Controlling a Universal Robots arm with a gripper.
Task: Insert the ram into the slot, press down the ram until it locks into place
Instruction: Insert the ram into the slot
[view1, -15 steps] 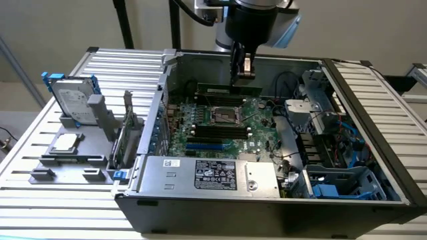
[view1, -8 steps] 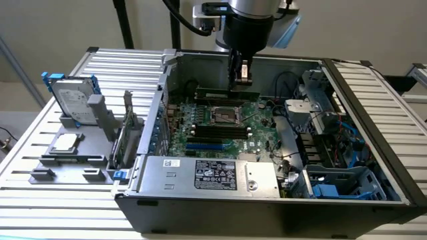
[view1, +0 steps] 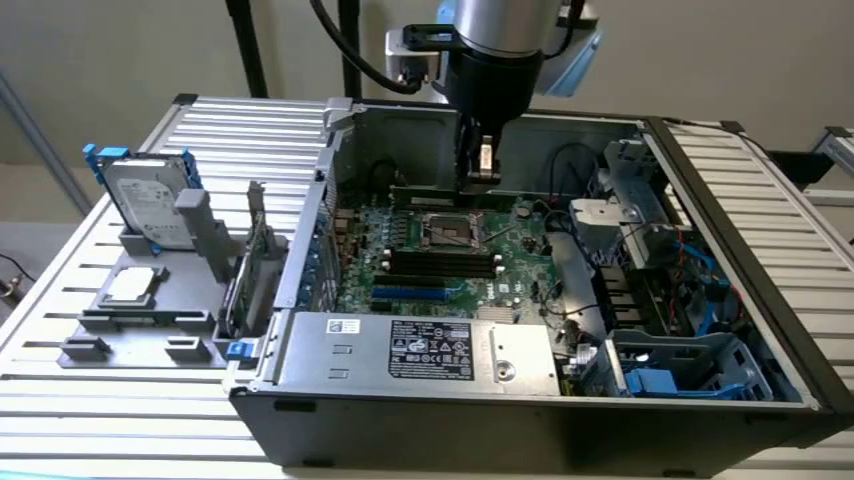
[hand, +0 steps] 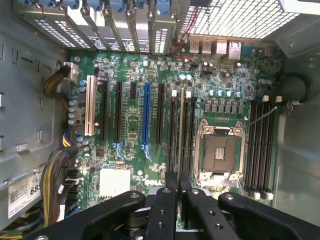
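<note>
arm (view1: 497, 30): grey, upright, entering at the exterior frame's upper centre;
wrist (view1: 491, 80): black, pointing straight down;
gripper (view1: 481, 180): black, hanging vertically beneath the wrist, just above frame centre

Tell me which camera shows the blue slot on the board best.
The wrist view: it looks straight down on the blue slot, showing its whole length between black slots. The exterior view shows the blue slot at a slant, as a thin strip.
</note>
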